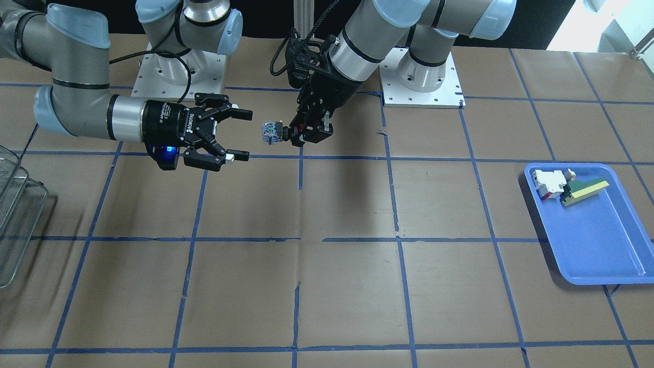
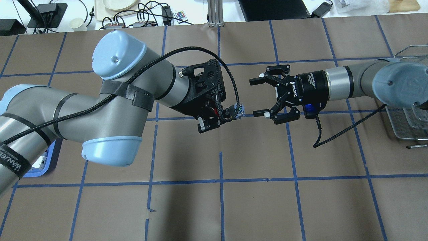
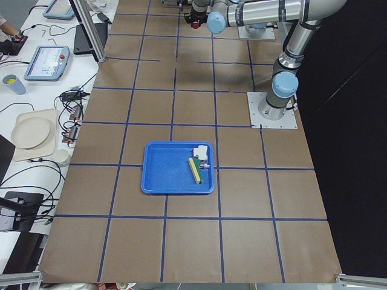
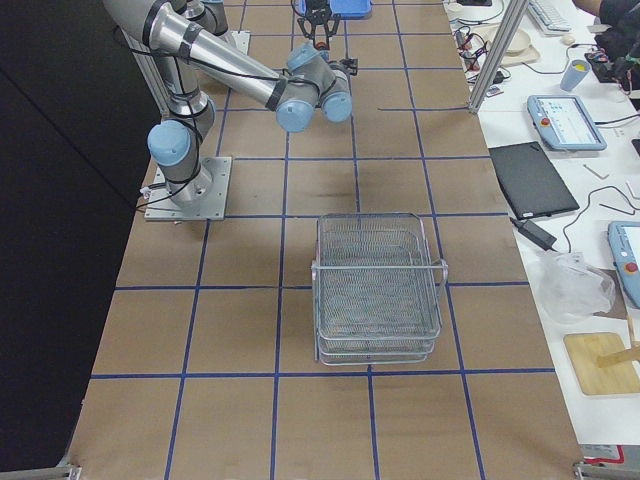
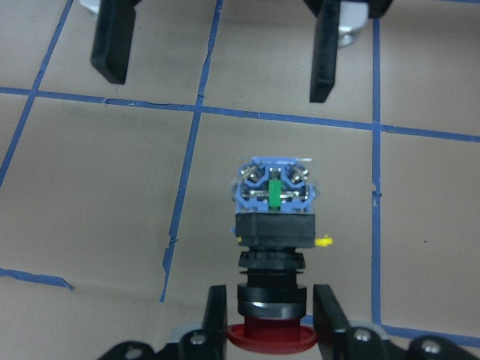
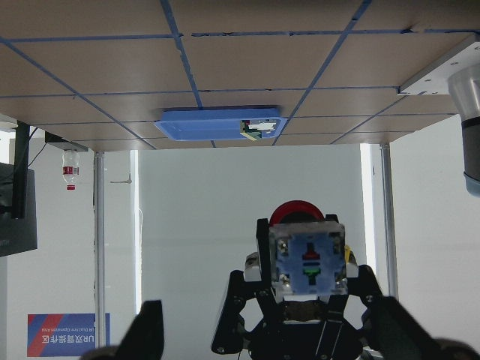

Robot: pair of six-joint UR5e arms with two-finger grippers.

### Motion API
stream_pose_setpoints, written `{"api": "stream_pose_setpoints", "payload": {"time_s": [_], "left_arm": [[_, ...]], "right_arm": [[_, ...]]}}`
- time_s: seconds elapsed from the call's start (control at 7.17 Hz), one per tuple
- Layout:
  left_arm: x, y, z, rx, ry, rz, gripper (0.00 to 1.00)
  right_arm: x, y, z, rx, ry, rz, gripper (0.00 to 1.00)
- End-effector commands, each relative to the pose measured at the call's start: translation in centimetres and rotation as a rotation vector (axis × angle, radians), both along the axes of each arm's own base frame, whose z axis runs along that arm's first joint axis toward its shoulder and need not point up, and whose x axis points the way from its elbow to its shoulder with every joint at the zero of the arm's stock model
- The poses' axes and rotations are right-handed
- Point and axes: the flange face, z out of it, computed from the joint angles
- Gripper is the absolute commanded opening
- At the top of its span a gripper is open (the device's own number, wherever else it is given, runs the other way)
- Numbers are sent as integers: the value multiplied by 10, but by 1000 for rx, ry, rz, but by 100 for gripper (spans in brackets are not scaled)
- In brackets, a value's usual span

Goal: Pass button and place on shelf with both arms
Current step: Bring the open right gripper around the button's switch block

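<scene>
My left gripper is shut on the button and holds it in the air over the table's middle. In the left wrist view its fingers clamp the black body just above the red cap, and the button points its blue terminal block away. My right gripper is open and empty, level with the button, a short gap from its terminal end. In the overhead view the button faces my right gripper. The right wrist view shows the button straight ahead. The wire-mesh shelf stands at the table's right end.
A blue tray at the table's left end holds a white-and-red switch block and a green-and-yellow wedge. The shelf's edge shows beside my right arm. Brown paper with blue tape lines covers the table.
</scene>
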Motion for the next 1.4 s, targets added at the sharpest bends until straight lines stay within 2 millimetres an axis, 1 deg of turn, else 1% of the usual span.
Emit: {"api": "stream_pose_setpoints", "payload": {"time_s": [0.0,0.14,0.42,0.56,0.84,1.26], "left_arm": [[-1,2,3,-8,7,-2,22],[-1,2,4,-9,7,-1,22],[-1,2,3,-7,6,-2,22],[-1,3,5,-11,8,1,22],[-1,3,5,-9,8,2,22],[-3,4,8,11,34,27,22]], "right_arm": [[7,14,-14,1,-13,19,100],[9,17,-19,2,-16,23,100],[11,21,-11,-8,-13,25,100],[11,23,-9,-2,-13,24,100],[29,30,-7,-11,-14,64,100],[29,30,-8,-8,-13,67,100]]}}
